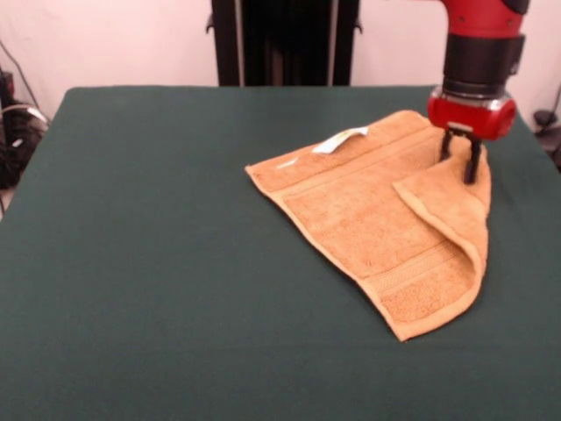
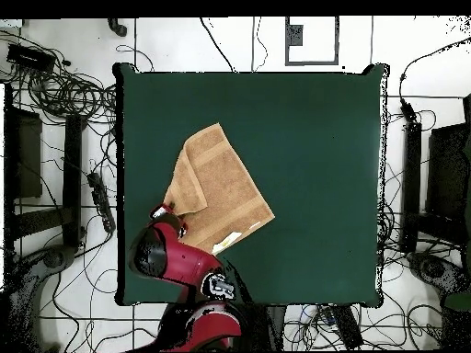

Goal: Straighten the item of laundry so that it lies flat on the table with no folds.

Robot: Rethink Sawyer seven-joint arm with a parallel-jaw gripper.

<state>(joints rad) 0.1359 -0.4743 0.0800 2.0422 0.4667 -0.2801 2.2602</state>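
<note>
From the front camera I see the small tan-orange terry towel (image 1: 368, 215) lying on the right half of the large dark green felt-topped desk (image 1: 140, 263), toward the far side. It is not flat: its right edge is folded over onto the rest of the cloth, making a long flap (image 1: 443, 210) that runs from the far right corner down to the near corner. A small white tag (image 1: 340, 139) sticks out at the towel's far edge, left of the arm.

The red and black arm (image 1: 478, 53) comes down at the far right, and my gripper (image 1: 460, 160) stands right at the top of that folded flap, its two dark fingers (image 1: 473, 162) set wide apart and reaching down to the cloth. They are not pinching the fabric.

From overhead, the towel (image 2: 216, 188) sits just beyond the red arm (image 2: 179, 262), with the gripper end hidden under the arm's wrist at the towel's corner nearest the robot.
</note>
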